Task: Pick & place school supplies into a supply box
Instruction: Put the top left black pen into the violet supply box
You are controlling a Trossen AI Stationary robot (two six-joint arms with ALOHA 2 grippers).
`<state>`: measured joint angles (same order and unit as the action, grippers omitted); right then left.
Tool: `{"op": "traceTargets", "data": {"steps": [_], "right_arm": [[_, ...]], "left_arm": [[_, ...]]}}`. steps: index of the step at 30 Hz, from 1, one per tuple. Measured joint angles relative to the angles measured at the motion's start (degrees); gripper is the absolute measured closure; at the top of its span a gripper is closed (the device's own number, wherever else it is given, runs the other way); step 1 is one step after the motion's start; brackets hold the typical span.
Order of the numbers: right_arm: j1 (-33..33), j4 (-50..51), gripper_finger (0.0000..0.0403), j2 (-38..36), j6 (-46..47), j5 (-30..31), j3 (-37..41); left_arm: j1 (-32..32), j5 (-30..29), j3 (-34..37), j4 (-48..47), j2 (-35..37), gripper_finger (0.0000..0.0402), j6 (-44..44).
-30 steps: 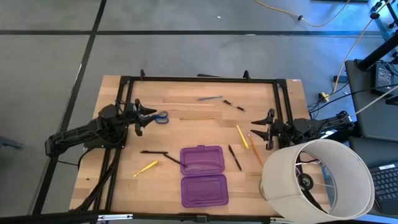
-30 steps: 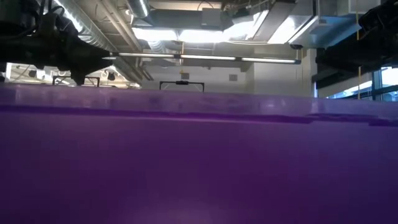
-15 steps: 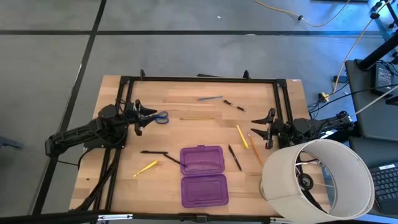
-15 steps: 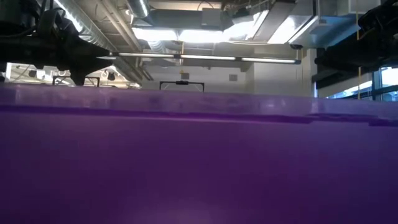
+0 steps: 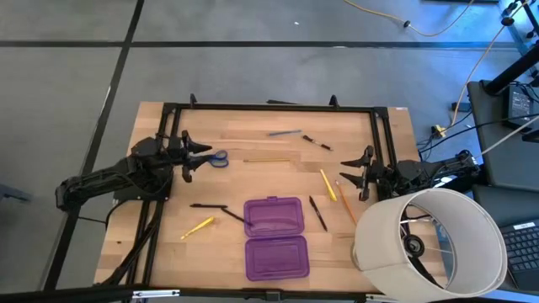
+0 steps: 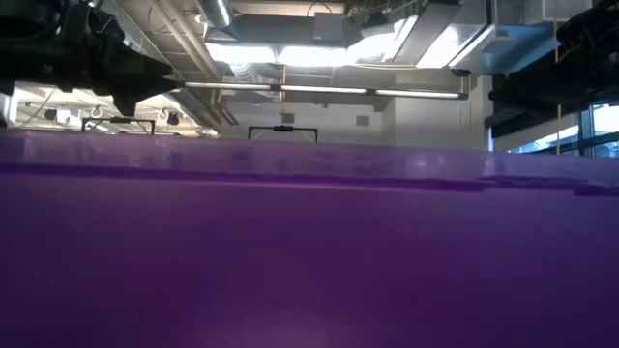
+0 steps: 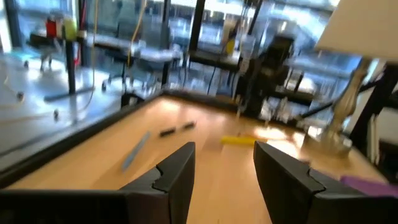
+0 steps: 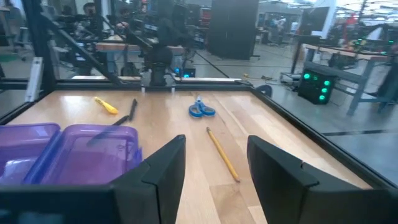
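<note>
From above, I had the left gripper (image 5: 195, 158) spread and empty with the scissors (image 5: 217, 158) just beside it at three o'clock, long axis running three-to-nine, while the right gripper (image 5: 354, 174), also spread, waited just above and to the right of the box (image 5: 274, 237).

High view looks straight down on the whole table (image 5: 269, 139); low view sits at tabletop height pressed against the purple supply box (image 6: 309, 261), room ceiling above; both wrist views face inward across the tabletop, sharing that supply box with the overhead.
</note>
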<state>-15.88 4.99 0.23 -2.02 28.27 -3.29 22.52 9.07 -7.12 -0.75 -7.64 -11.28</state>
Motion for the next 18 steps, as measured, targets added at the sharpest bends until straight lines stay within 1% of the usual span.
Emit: {"op": "traceTargets", "data": {"steps": [5, 7, 9, 12, 13, 15, 18], "right_arm": [[0.0, -0.09, 0.0227, 0.0, 0.2, 2.69, 0.0], [0.02, -0.08, 0.0227, 0.0, 0.53, 3.12, 0.0], [0.0, -0.08, 0.0227, 0.0, 1.4, 3.17, 0.0], [0.0, -0.09, 0.0227, 0.0, 1.49, 3.2, 0.0], [0.01, -0.09, 0.0227, 0.0, 1.49, 3.25, 0.0], [0.0, -0.08, 0.0227, 0.0, 1.72, 3.68, 0.0], [0.01, -0.07, 0.0227, 0.02, 1.75, 3.68, 0.0]], "left_arm": [[0.02, -0.34, -6.61, -6.9, -7.33, 0.0245, 3.55], [0.0, -0.36, -10.64, -11.92, -10.53, 0.0245, 4.52], [0.0, -0.36, -16.2, -19.79, -14.03, 0.0245, 4.33], [-0.49, -0.51, -24.75, -34.35, -19.72, 0.0245, 1.42], [-1.11, -0.71, -26.61, -36.95, -21.6, 0.0245, 0.55], [-2.74, -0.68, -29.27, -40.65, -25.2, 0.0246, 0.24], [-6.47, 0.28, -29.8, -42.83, -30.66, 0.0253, 0.93]]}}
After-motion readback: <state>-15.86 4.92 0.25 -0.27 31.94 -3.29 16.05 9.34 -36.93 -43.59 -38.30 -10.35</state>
